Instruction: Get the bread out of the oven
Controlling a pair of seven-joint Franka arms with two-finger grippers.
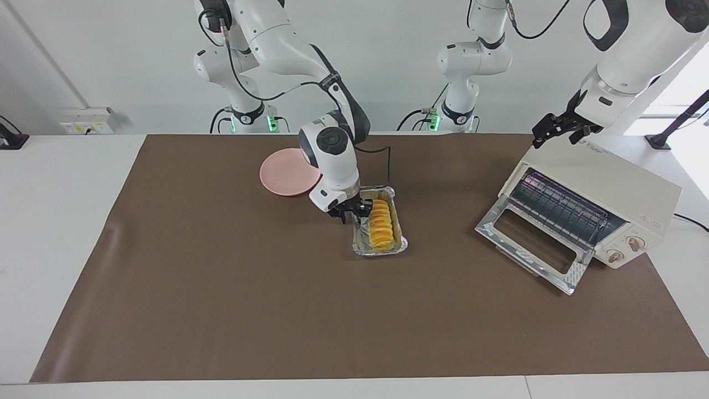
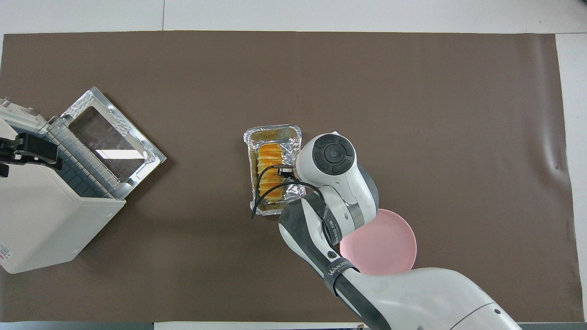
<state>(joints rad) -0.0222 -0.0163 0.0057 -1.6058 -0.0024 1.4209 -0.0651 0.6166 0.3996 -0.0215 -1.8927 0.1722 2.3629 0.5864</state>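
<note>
We find the bread (image 1: 380, 225) already out of the oven (image 1: 598, 202), lying in a foil tray (image 1: 401, 242) mid-worktop, near the pink plate (image 1: 283, 173). Oven door is down, rack bare. Right hand (image 1: 350, 213) sits low at the tray's long rim, toward the right arm's end of the worktop; we cannot tell whether its fingers grip anything. Left hand (image 1: 560, 128) waits over the oven top, fingers spread.

Risks, approx.: thin foil may crumple under a pinch; a one-sided lift may tilt the tray and spill the loaf.
</note>
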